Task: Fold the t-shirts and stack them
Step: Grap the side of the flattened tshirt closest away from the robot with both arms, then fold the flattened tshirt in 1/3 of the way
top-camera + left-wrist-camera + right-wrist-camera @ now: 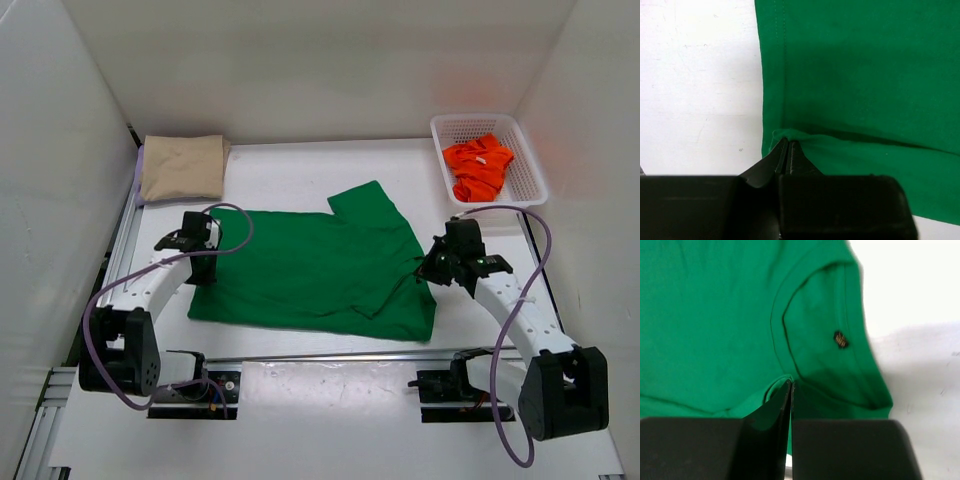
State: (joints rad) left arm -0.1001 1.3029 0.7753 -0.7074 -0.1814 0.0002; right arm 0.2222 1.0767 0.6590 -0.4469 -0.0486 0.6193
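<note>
Both pairs closed on the green t-shirt; left jaws pinch a small ridge of cloth just inside the hem; right jaws pinch a tuck with the collar right ahead of them (label visible inside it); shirt lies flat on the tabletop, spanning between the two pairs.

Long axis runs jaws-to-jaws, left-right; collar end at the right jaws, hem end at the left jaws; one sleeve points away beyond the right jaws.

Looks like a lengthwise fold is next. I'd lift both ends together at equal height; keep slight tension along the axis so the middle doesn't sag; carry in parallel, lay edge on edge, release once flat. Pinches look thin; lift slowly or the cloth may slip.
</note>
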